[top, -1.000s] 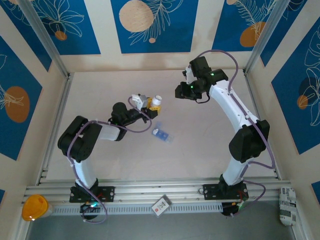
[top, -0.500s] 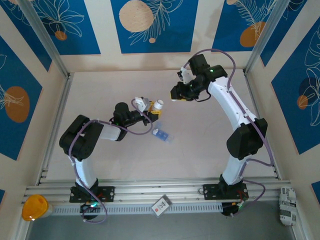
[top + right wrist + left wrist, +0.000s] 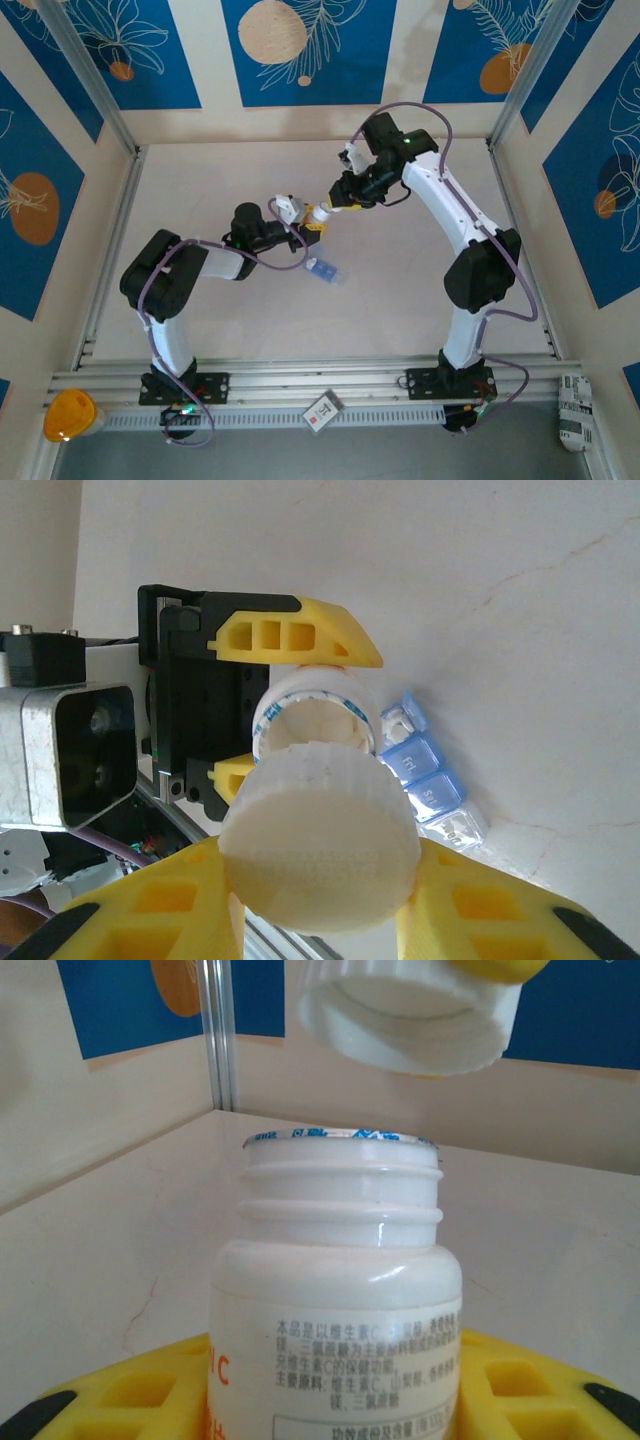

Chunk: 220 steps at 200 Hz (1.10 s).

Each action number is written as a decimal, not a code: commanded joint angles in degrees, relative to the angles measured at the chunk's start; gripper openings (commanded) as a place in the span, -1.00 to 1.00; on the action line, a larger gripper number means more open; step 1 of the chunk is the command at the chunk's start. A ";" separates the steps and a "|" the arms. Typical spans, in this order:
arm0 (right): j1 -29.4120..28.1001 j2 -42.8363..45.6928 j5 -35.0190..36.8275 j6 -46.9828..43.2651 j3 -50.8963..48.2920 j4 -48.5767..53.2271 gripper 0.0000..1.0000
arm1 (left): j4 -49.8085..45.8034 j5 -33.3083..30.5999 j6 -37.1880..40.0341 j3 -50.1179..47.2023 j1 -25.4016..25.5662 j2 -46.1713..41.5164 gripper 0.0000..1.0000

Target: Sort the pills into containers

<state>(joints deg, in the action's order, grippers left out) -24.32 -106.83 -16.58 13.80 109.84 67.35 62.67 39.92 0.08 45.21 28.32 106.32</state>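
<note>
A white pill bottle (image 3: 335,1300) stands upright with its threaded mouth uncovered, and my left gripper (image 3: 335,1405) is shut on its body, yellow fingers (image 3: 120,1400) on either side. My right gripper (image 3: 320,905) is shut on the bottle's white ribbed cap (image 3: 318,840), which hangs just above the mouth (image 3: 310,715), slightly off to one side and apart from it. In the top view the bottle (image 3: 317,213) and the right gripper (image 3: 335,197) meet at mid-table. The translucent blue pill box (image 3: 322,268) lies on the table just below the bottle; its far-end lid (image 3: 412,712) is up, showing white pieces inside.
Off the table, on the near rail, are an orange cup-like object (image 3: 68,415), a small card (image 3: 322,410) and a white packet (image 3: 574,410). Aluminium frame posts (image 3: 110,120) stand at the table's back corners.
My right arm has swung left with the cap, from about a hand's width away to right over the bottle's mouth. The left gripper and bottle have shifted slightly to the right.
</note>
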 commanded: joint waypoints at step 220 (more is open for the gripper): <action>1.97 -1.95 -7.36 -3.77 -5.26 0.07 -0.28 | -4.93 4.02 5.59 3.03 2.01 -3.48 -1.00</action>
<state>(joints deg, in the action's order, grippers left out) -23.22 -109.93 -22.37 11.40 106.48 67.31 55.79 41.52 3.88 46.52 29.74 104.84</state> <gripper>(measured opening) 0.361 0.451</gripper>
